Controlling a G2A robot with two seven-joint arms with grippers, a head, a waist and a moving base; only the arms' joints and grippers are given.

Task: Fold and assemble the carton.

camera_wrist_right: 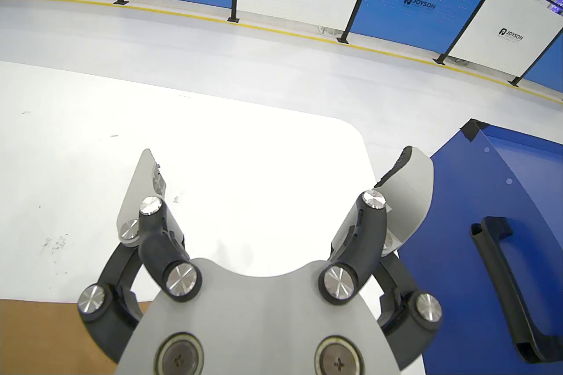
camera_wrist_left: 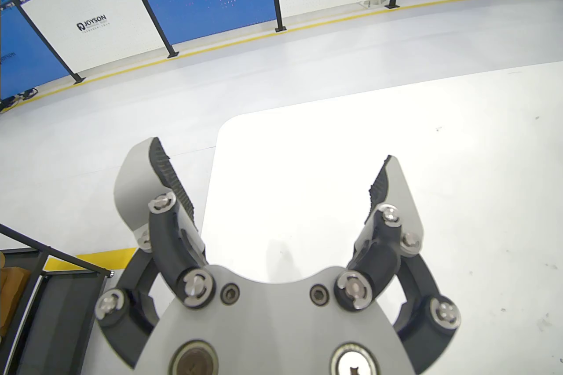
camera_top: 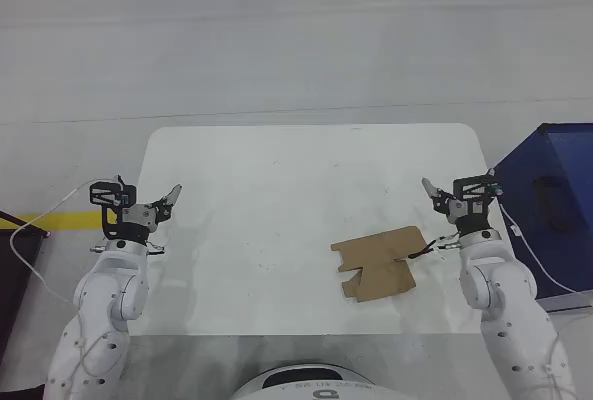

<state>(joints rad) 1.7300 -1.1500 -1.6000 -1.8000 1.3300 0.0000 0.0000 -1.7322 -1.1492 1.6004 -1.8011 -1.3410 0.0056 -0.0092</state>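
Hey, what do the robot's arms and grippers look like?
The left arm and right arm are rounded white shells. The left gripper and right gripper have black linkages, silver screws, and pale grey fingers with black ribbed pads. A white cable trails from each wrist.

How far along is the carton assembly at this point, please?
Nothing looks done: the carton lies flat on the table, beside the right arm. Nothing is in hand; the left gripper and right gripper are open and empty. All folding and assembling is left.

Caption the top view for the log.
Flat brown cardboard carton on white table; left gripper and right gripper open, empty.
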